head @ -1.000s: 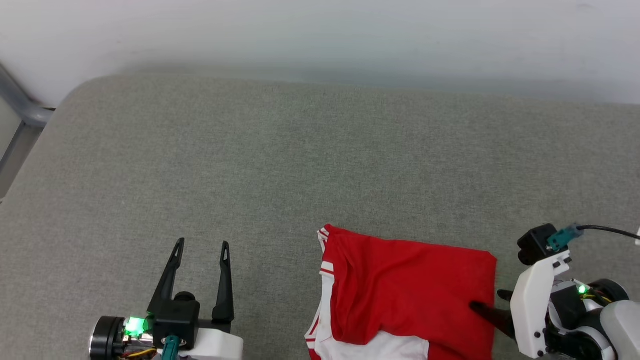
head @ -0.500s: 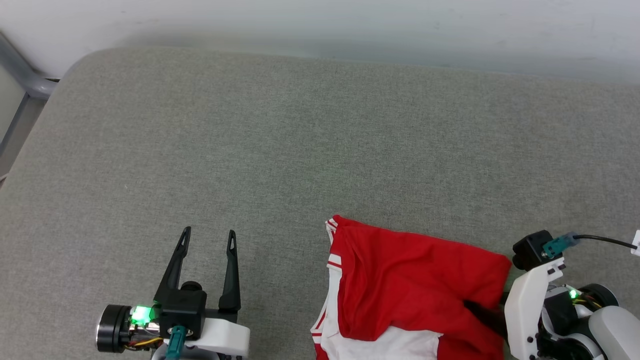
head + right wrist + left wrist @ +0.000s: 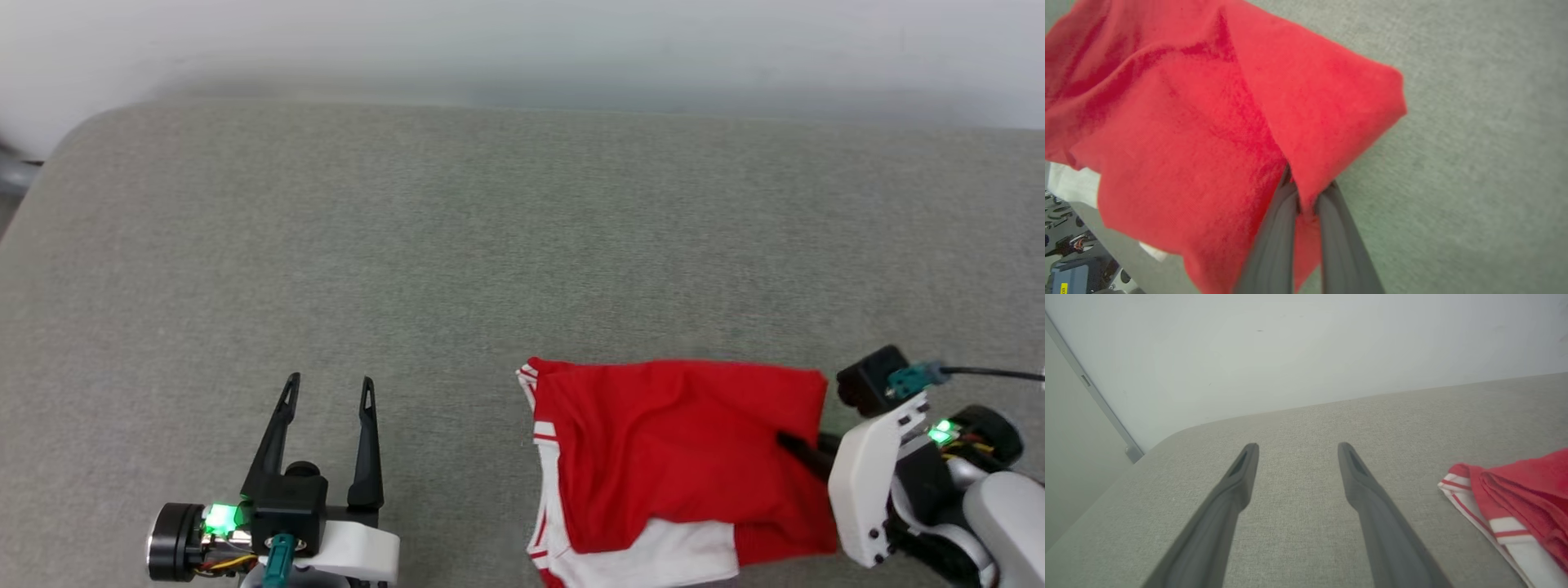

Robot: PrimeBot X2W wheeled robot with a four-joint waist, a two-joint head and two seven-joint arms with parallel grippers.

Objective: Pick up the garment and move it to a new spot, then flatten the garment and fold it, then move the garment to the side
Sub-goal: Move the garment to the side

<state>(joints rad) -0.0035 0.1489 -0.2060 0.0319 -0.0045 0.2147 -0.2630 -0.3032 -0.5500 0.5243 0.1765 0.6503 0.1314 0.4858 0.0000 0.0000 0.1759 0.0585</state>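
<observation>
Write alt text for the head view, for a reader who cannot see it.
The right gripper, at lower right, is shut on the right edge of a folded-over red jersey shirt with white sleeves lying on a grey fabric surface. The left gripper is open at lower left, apart from the shirt. A pale wall runs along the top.

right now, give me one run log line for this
right gripper: shut on garment edge | left gripper: open, apart from garment | garment: folded on grey surface

On pad [image 3: 490, 245]: garment [image 3: 678, 441] front rt; L pincer [image 3: 326, 384] well left of it.
</observation>
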